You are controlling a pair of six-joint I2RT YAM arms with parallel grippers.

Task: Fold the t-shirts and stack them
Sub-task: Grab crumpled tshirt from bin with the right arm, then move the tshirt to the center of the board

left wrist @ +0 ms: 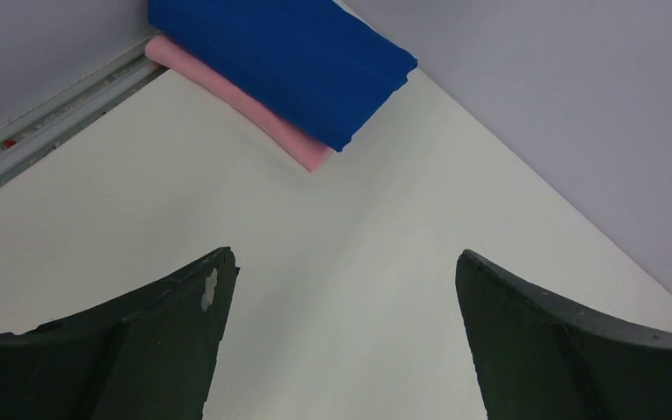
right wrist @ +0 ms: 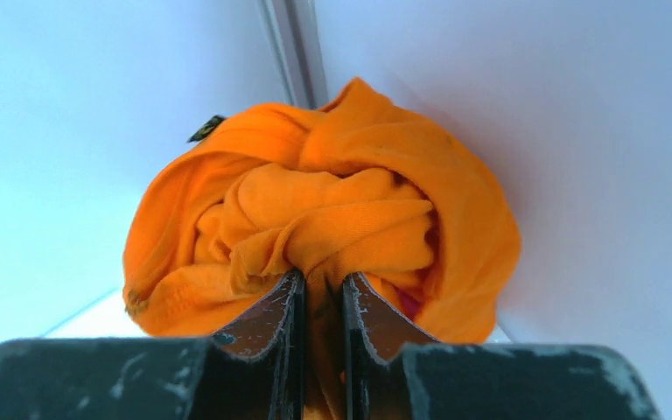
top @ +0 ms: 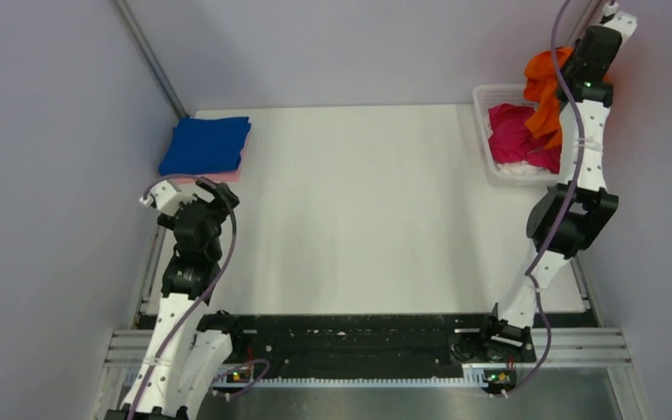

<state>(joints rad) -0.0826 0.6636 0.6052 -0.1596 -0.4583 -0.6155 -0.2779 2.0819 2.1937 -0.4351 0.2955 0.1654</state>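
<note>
Orange t-shirt lifted over the basket, two shirts stacked across the table

Table [top: 359, 210], white and plain, carries the white lattice basket [top: 481, 118] at its far right corner; the basket's right side is hidden behind the right arm [top: 569, 210], which rises in front of it.

Left arm [top: 184, 262] stands well apart from the basket, on the opposite side of the table; its elbow is cut off by the lower edge of the top view.

Blue t-shirt [top: 206, 144] lies folded flat in the far corner opposite the basket; it rests on the pink t-shirt [left wrist: 227, 83], of which only a thin edge shows, so the pink one's fold cannot be judged.

Magenta t-shirt [top: 512, 131] lies crumpled inside the basket, partly covered by the arm and the hanging cloth.

Orange t-shirt [right wrist: 332, 219] hangs bunched above the basket, clear of the table; its lower end drops in front of the magenta one.

Right gripper [right wrist: 322, 284] is clamped on a twisted fold of the orange cloth, its fingers nearly together with the fabric pinched between them.

Left gripper [left wrist: 343, 258] hovers over bare table, far across from the basket, fingers spread wide and holding nothing.

Dark tag [right wrist: 206, 129] sticks out at the upper left of the orange bundle; any writing on it is too small to read.
</note>
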